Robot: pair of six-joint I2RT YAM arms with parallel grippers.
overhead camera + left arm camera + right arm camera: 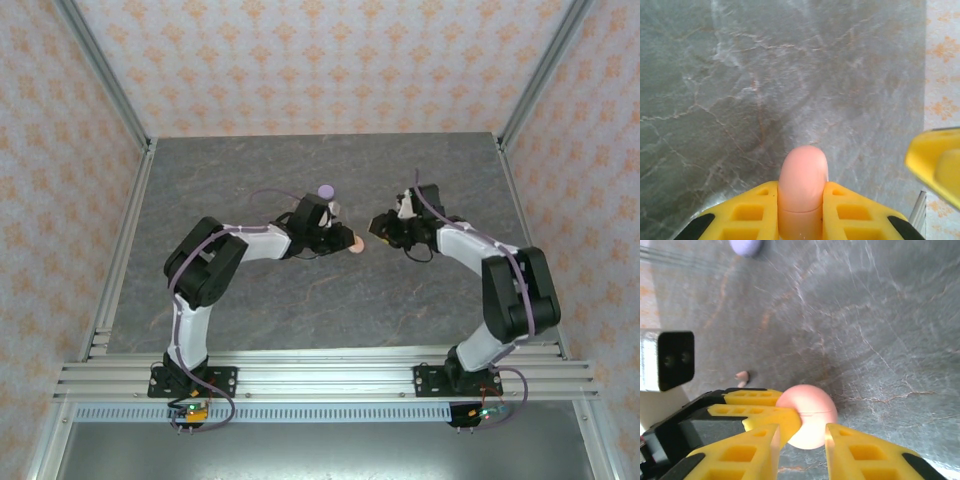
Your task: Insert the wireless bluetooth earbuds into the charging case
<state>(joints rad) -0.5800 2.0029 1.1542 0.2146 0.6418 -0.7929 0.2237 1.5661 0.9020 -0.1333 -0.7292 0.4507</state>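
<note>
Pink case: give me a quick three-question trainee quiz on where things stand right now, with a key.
1. True or false: the left end effector is shut on the pink case.
2. Pick one: in the right wrist view, the loose pink earbud lies A) on the table, B) on top of the pink case, C) in the left end effector's grip.
3. Short answer: in the top view, what colour is the free-standing case just beyond the left end effector?
Key: 1 true; 2 A; 3 purple.
</note>
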